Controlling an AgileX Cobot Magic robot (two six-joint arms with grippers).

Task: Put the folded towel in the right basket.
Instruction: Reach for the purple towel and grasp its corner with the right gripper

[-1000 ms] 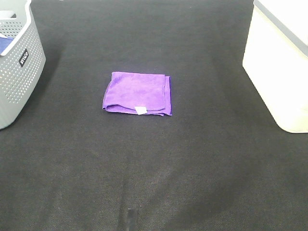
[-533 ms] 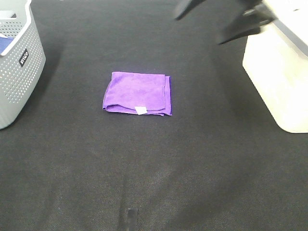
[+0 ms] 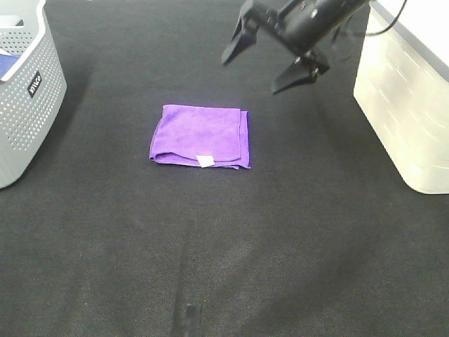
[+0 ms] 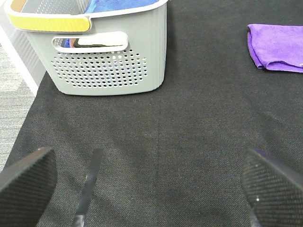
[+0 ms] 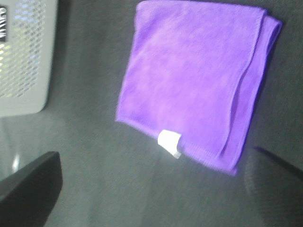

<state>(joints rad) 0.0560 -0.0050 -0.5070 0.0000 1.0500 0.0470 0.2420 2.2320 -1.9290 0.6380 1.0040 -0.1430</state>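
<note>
A folded purple towel (image 5: 194, 80) lies flat on the dark desk (image 5: 94, 189). A small white tag (image 5: 169, 142) sticks out at the towel's edge. The towel's layered folds show along the side away from a grey perforated basket (image 5: 23, 61), which stands apart from it. The tool (image 5: 152, 170) hangs in the air beyond the towel, its black fingers (image 5: 33, 189) spread wide and holding nothing.

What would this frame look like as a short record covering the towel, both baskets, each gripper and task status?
towel: purple folded towel, flat on the black mat, white tag at its near edge
right basket: white basket, apart from the towel
left basket: grey perforated basket, blue cloth inside
right gripper: open, in the air beyond the towel, holding nothing
left gripper: open, over bare mat, holding nothing
task status: towel not yet grasped
</note>
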